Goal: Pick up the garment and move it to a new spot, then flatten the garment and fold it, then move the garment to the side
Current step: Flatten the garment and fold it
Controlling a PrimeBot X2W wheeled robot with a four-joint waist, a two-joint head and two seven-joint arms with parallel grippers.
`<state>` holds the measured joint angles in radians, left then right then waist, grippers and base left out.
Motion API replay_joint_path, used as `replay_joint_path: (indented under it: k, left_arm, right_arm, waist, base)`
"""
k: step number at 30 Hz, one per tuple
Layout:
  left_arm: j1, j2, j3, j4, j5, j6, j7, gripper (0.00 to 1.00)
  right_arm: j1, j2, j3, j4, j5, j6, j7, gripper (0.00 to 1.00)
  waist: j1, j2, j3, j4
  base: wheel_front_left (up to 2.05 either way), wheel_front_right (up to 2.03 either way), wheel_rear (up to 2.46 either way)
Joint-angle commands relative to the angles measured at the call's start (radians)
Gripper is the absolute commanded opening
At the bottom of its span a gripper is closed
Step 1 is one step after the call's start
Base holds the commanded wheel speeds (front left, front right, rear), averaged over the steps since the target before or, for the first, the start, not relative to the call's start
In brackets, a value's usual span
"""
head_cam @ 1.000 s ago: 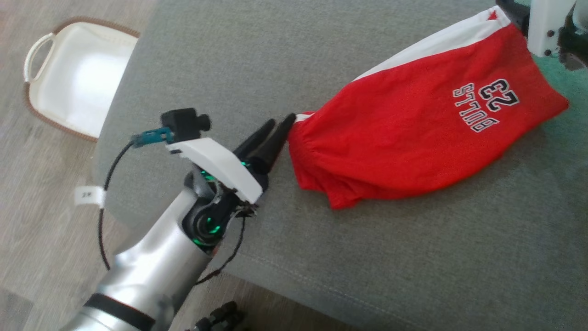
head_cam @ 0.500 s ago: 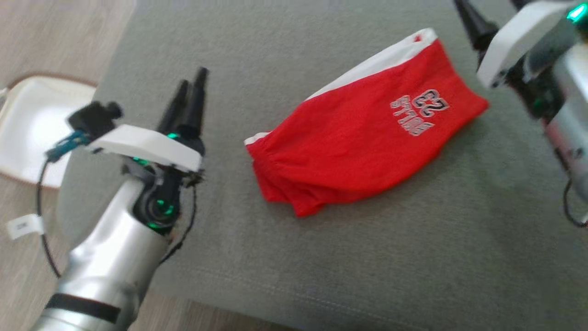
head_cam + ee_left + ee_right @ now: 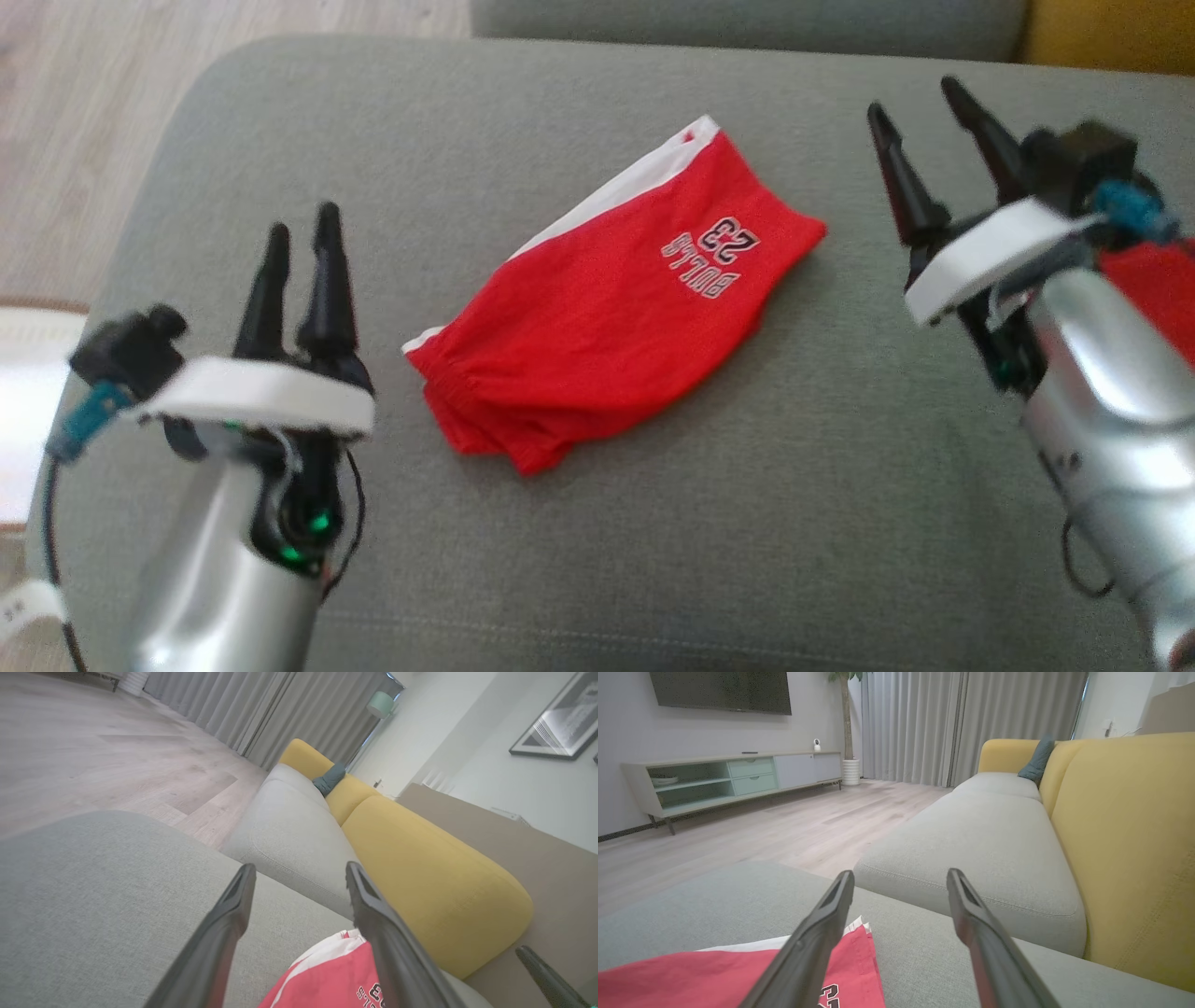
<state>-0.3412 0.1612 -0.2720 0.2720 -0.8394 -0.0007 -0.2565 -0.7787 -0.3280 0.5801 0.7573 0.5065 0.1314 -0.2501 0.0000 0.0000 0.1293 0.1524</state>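
Now that both arms have drawn back, you have the shorts [image 3: 616,308] lying free on the grey cushion [image 3: 653,560], near its middle, touched by neither tool. A second ago the left tool [image 3: 301,221] had its tips right at the gathered waistband and the right tool [image 3: 915,98] stood at the far corner by the white stripe. Now each sits well apart from the cloth, one on either side, fingers pointing away from you. Much of the shift in the head view is the camera rising, so don't read it as the shorts sliding. Both tools are spread, with nothing between their fingers, and each wrist view shows clear cushion in the gap and only an edge of red below. The shorts look doubled over, print side up, waistband toward the left arm, with a little bunching along the near edge. You can take this as a release after the last placement, but the move to the side is probably not done yet. A patch of red [image 3: 1153,280] behind the right forearm is too blurred to identify, possibly another garment.
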Motion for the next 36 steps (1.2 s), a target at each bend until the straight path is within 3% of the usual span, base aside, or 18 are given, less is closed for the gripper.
replay_joint_path:
  k: [1, 5, 12, 17, 24, 28, 36]
  left_arm:
    - [-0.008, 0.013, 0.046, -0.047, 0.045, -0.007, -0.005, 1.0]
    - [0.068, -0.017, 0.079, -0.095, 0.19, -0.029, -0.005, 1.0]
    - [0.196, -0.075, 0.133, -0.12, 0.343, -0.062, -0.005, 1.0]
    - [0.261, -0.097, 0.131, -0.089, 0.393, -0.084, -0.005, 1.0]
    - [0.275, -0.108, 0.147, -0.079, 0.407, -0.1, -0.005, 1.0]
    - [0.259, -0.11, 0.142, -0.078, 0.407, -0.107, -0.005, 1.0]
    - [0.221, -0.111, 0.097, -0.065, 0.381, -0.11, -0.005, 1.0]
  right_arm:
    - [0.029, 0.022, -0.037, -0.057, -0.04, -0.001, -0.011, 1.0]
    - [0.182, 0.09, -0.202, -0.17, -0.169, -0.001, -0.011, 1.0]
    - [0.404, 0.212, -0.394, -0.331, -0.371, -0.001, -0.011, 1.0]
    - [0.519, 0.261, -0.453, -0.388, -0.436, -0.001, -0.012, 1.0]
    - [0.583, 0.276, -0.482, -0.41, -0.452, -0.001, -0.008, 1.0]
    - [0.57, 0.277, -0.454, -0.406, -0.366, -0.001, 0.033, 1.0]
    - [0.472, 0.278, -0.409, -0.325, -0.042, -0.001, 0.203, 1.0]
  waist:
    - [0.0, 0.0, -0.027, -0.03]
    - [0.0, 0.0, -0.051, -0.057]
    - [0.0, 0.0, -0.081, -0.092]
    - [0.0, 0.0, -0.096, -0.106]
    - [0.0, 0.0, -0.093, -0.104]
    - [0.0, 0.0, -0.076, -0.083]
    - [0.0, 0.0, -0.009, -0.002]
  base:
    - [0.0, 0.0, 0.0]
    - [0.0, 0.0, 0.0]
    - [0.0, 0.0, 0.0]
    - [0.0, 0.0, 0.0]
    - [0.0, 0.0, 0.0]
    - [0.0, 0.0, 0.0]
    - [0.0, 0.0, 0.0]
